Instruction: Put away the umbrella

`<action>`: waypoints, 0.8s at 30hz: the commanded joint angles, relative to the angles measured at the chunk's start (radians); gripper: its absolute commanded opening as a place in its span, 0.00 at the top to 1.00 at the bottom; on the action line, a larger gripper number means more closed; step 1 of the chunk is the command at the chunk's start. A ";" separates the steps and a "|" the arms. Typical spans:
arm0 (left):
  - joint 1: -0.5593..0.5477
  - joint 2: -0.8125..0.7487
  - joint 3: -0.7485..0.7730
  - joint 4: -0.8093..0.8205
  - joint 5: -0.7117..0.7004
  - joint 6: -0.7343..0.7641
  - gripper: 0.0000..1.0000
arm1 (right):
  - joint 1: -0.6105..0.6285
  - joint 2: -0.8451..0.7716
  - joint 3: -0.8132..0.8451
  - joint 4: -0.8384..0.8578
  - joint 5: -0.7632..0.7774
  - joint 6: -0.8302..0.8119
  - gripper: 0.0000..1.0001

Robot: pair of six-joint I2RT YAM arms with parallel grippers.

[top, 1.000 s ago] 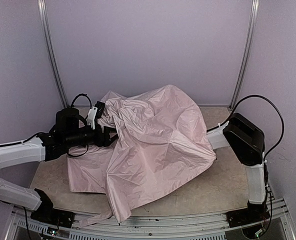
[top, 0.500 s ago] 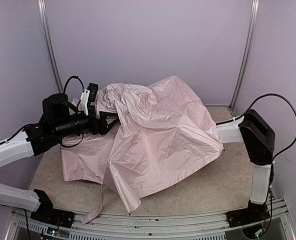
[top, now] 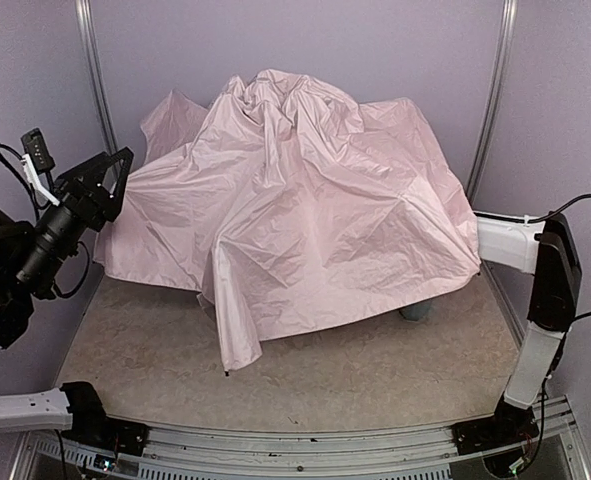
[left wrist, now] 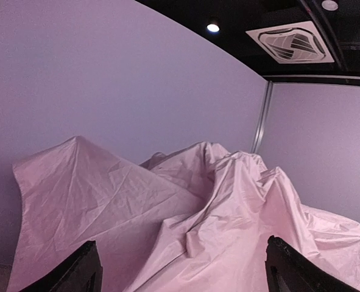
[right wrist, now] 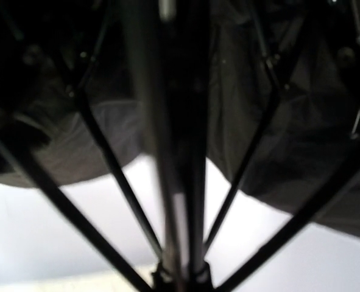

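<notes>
Around the scene: lilac walls on three sides, two metal uprights toward the far corners, beige table underneath. Folding umbrella propped up over the far and middle table. Its pale-pink canopy forms a tall crumpled tent from near the left wall almost to the right upright, with one pointed fold drooping above the table at front left. Blocks everything behind and beneath it, including the end of the right arm reaching in under the right hem. Small greyish thing peeking out under that hem (too little showing to name).

Left pincer near the canopy's left edge, raised above the table, jaws spread wide with nothing between them. Right pincer under the fabric; closed on the shaft.

Against a second ago: then slumped low on the table, left pincer deep in the folds at its left side, a fabric tail trailing over the near edge. Now much taller and spread wider, tail lifted off the table. Left pincer let go and drawn back leftward, right arm's elbow shifted toward the right wall.

Left wrist view only: both fingers at the bottom corners, far apart, pink folds of the umbrella beyond, plus a ceiling lamp and air vent. Right wrist view only: the underside, with thin black shaft close and blurred, black ribs fanning out, black lining, bright gap below.
</notes>
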 commanded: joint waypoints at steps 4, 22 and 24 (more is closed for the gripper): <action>-0.005 0.011 0.104 -0.097 -0.357 0.043 0.10 | 0.055 -0.023 0.185 0.012 -0.022 0.093 1.00; -0.005 0.168 0.135 -0.127 -0.256 0.078 0.09 | -0.024 0.365 -0.315 0.216 -0.399 0.047 1.00; -0.005 0.188 0.143 -0.133 -0.249 0.081 0.09 | -0.024 0.403 -0.314 0.214 -0.397 0.040 1.00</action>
